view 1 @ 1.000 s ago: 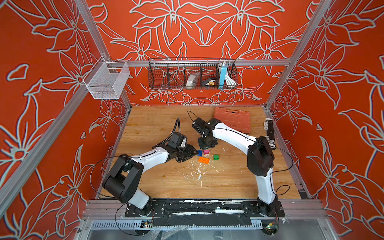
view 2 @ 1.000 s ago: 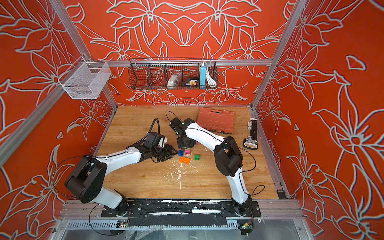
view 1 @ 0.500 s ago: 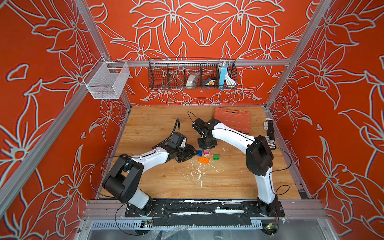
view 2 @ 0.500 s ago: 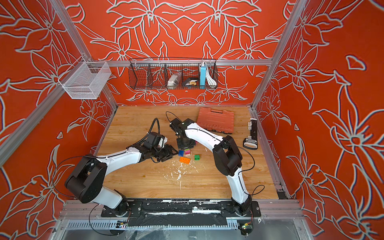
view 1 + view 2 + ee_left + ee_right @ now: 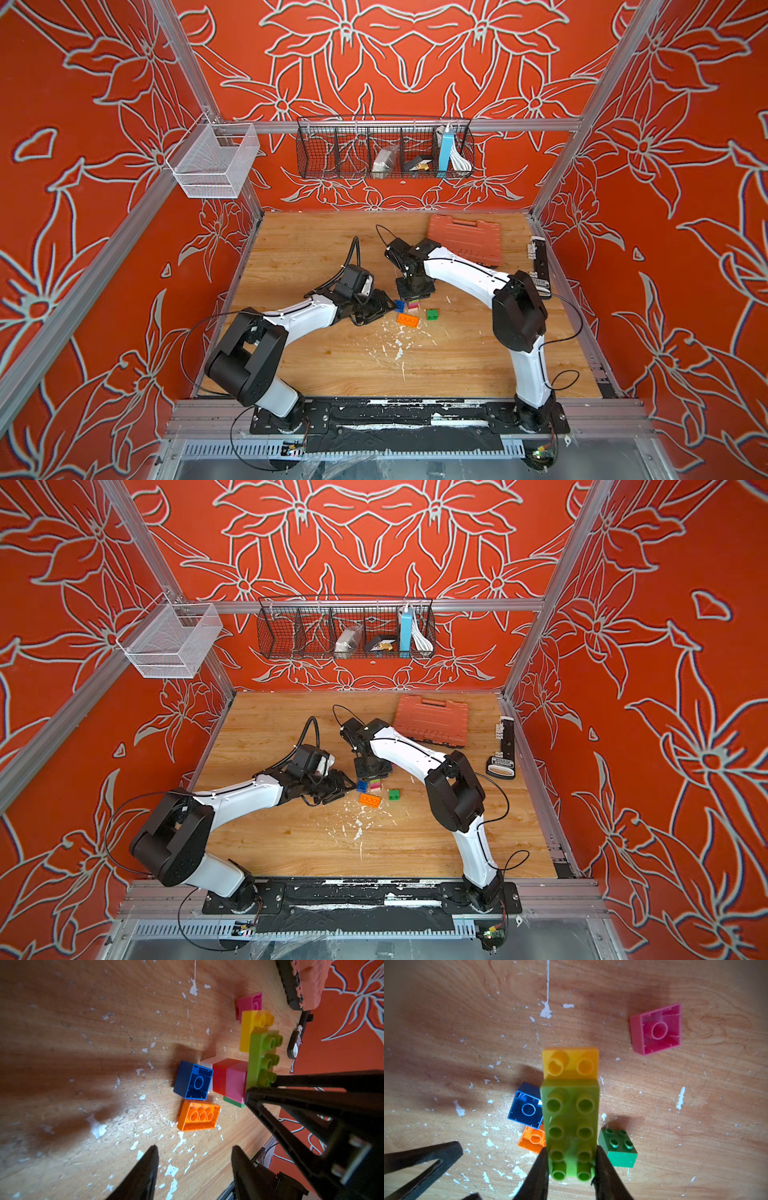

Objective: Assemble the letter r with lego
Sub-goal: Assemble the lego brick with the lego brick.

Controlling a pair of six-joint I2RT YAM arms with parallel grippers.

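The counter (image 5: 446,1022) was seen to be grained wood, matt and flecked with white chips. The lime brick (image 5: 570,1118) and blue brick (image 5: 194,1082) were shown as smooth, glossy plastic, and the right gripper (image 5: 572,1149) was finished matt black.

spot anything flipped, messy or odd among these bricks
Three bricks lie hollow side up: the blue brick, the orange brick beside it and the magenta brick off alone. Also, white flecks are scattered over the wooden table, like chipped paint.

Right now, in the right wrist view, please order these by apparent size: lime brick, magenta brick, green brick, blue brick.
Lime brick: largest, but nearest the camera.
Magenta brick.
Green brick and blue brick look alike; the blue one is partly hidden, so unranked.
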